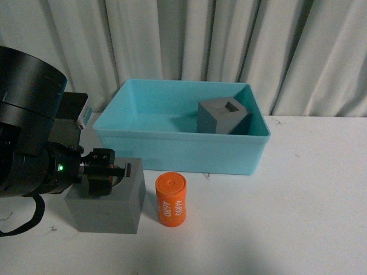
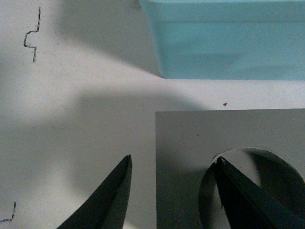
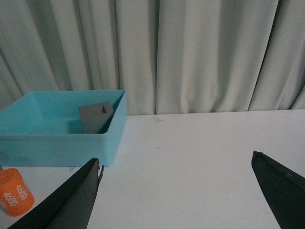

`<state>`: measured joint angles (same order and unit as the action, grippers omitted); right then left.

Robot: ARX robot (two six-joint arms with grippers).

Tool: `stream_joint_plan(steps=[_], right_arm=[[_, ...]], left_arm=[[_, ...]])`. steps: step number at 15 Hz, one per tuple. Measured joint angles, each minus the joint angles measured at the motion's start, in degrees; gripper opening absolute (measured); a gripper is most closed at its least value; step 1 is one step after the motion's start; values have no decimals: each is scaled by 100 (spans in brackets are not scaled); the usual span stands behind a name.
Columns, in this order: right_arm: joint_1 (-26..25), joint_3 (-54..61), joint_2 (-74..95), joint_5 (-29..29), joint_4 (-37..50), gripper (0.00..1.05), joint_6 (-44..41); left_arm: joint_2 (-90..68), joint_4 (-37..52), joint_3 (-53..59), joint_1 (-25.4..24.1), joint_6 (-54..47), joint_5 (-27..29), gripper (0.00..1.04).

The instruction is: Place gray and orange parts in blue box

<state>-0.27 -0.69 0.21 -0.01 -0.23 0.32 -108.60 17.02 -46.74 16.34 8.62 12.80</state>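
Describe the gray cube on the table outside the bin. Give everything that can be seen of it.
The gray cube is matte, plastic-looking, sharp-edged, with a round recess in its top. It stands flat on the white table before the blue box, the orange cylinder close beside it but apart. The closing left gripper straddles one wall: one finger in the recess, the other outside the cube.

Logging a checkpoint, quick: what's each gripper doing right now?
Left gripper: closing, fingers astride one wall of the gray cube.
Right gripper: open, holding nothing.
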Motion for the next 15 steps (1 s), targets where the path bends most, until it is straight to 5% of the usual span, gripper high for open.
stream_joint_plan(steps=[2, 4, 9, 15], right_arm=[[0, 0, 0, 0, 2, 98, 0], [0, 0, 0, 0, 0, 98, 0], [0, 0, 0, 0, 0, 98, 0], [0, 0, 0, 0, 2, 98, 0]], left_arm=[[0, -17, 15, 76, 26, -9, 33], [138, -129, 50, 109, 149, -57, 23], [1388, -1263, 46, 170, 592, -352, 20], [1661, -1523, -1921, 387, 612, -380, 20]])
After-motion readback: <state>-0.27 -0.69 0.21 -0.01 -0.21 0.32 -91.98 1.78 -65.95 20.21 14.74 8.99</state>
